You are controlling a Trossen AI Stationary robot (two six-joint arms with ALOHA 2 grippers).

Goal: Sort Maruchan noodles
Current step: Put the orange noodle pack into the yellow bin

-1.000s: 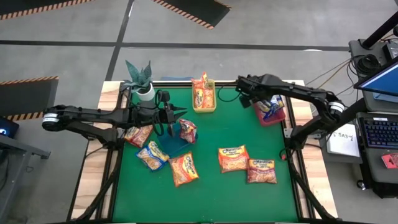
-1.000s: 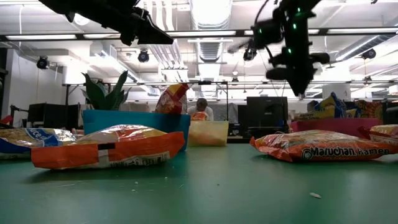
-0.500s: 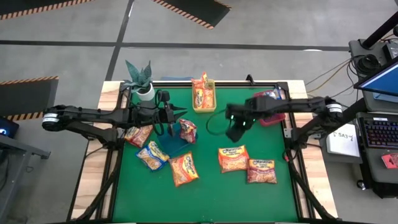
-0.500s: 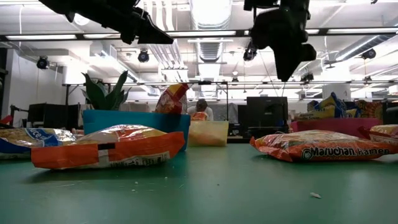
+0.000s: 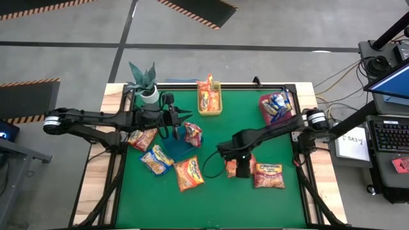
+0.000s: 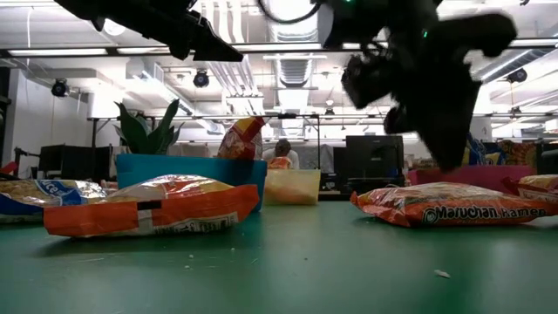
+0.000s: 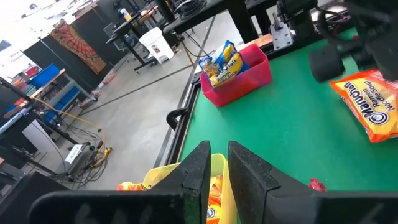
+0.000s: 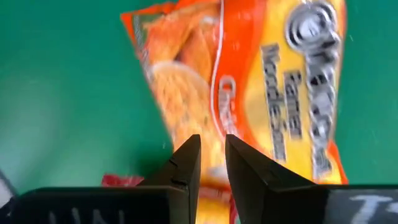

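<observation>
Several Maruchan packets lie flat on the green mat: an orange one, a red-pink one, and others at the left. My right gripper hangs just above the orange packet, pointing down, shut with only a slit and apart from it. My left gripper waits level over the blue bin, shut and empty. A red-pink packet leans in that bin.
A yellow bin with orange packets stands at the far middle. A red bin with a blue-edged packet is at the far right. A potted plant sits at the far left corner. Bare mat lies along the near edge.
My right gripper has swung from the red bin at the far right toward the table's middle and near edge. It has come down and tipped from nearly level to pointing down, over the orange packet. The packets have stayed where they were.
</observation>
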